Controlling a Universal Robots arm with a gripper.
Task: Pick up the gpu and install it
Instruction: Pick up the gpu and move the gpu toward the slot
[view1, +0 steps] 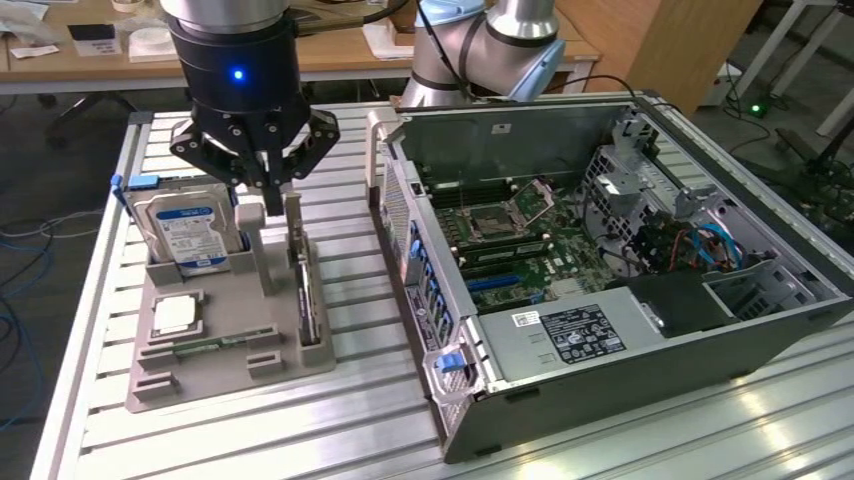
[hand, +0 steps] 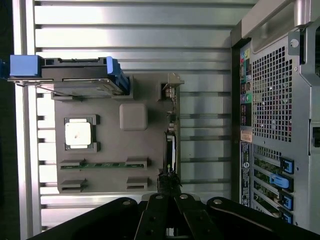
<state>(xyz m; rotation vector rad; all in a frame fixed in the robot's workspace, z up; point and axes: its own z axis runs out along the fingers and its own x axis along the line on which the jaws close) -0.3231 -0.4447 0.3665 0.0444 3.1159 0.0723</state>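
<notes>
The gpu (view1: 306, 300) is a thin dark card standing on edge in the slot along the grey tray's (view1: 234, 300) side nearest the computer. In the wrist view the gpu (hand: 171, 142) shows edge-on as a narrow dark strip. My gripper (view1: 274, 207) hangs above the tray, over the far end of the card, between it and the hard drive. Its fingers are shut, tips together, and I see nothing between them. In the wrist view my gripper (hand: 170, 196) sits just past one end of the card. The open computer case (view1: 601, 260) lies at the exterior view's right with its motherboard (view1: 527, 250) exposed.
The tray (hand: 115, 147) also holds a silver hard drive with a blue label (view1: 187, 228), a processor chip (view1: 176, 316) and a green memory stick (view1: 214, 345). A square post (hand: 133, 116) rises from the tray. All stands on a slatted aluminium table (view1: 347, 420). The base of my arm (view1: 481, 50) stands behind the case.
</notes>
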